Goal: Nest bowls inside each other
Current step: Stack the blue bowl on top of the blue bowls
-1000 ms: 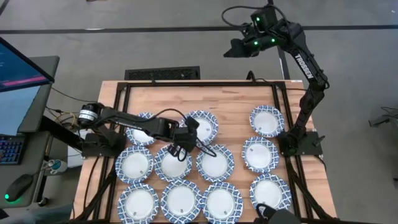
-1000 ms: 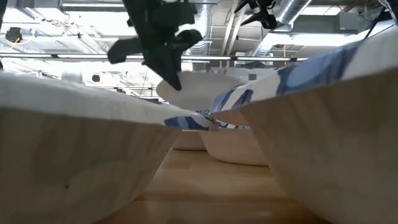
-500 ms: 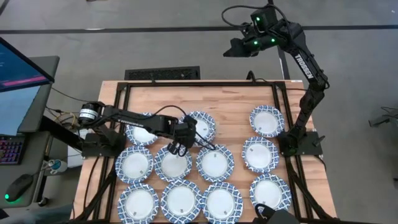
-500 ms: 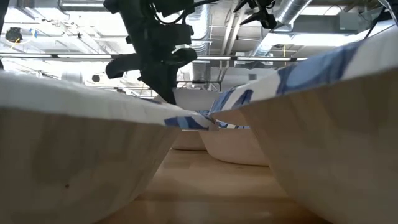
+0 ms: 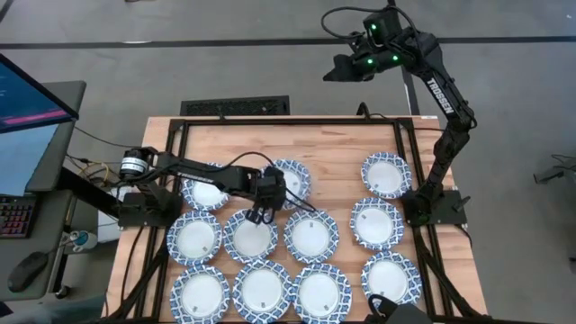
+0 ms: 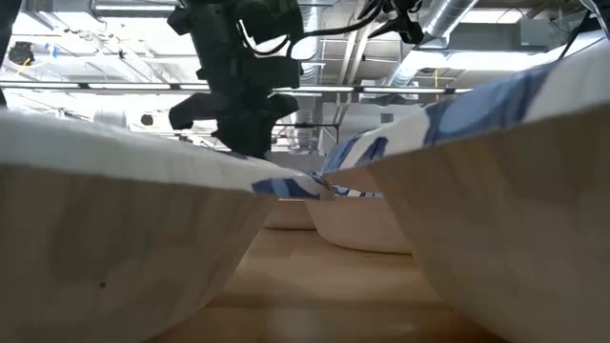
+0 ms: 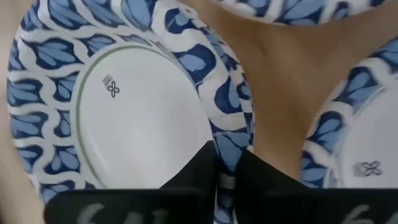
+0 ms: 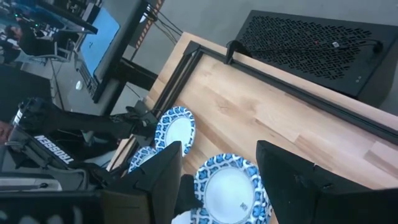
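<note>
Left gripper: it has come down and back toward the left over the last second, carrying a small round paper bowl with a blue-and-white rim.
Grip: its two dark fingers are pinched shut on that bowl's rim, one on each side.
Bowl: near the middle of the wooden table, low (nearly set down, I think), not yet nested.
Right gripper: waiting high past the far right edge, open, holding nothing.
</note>
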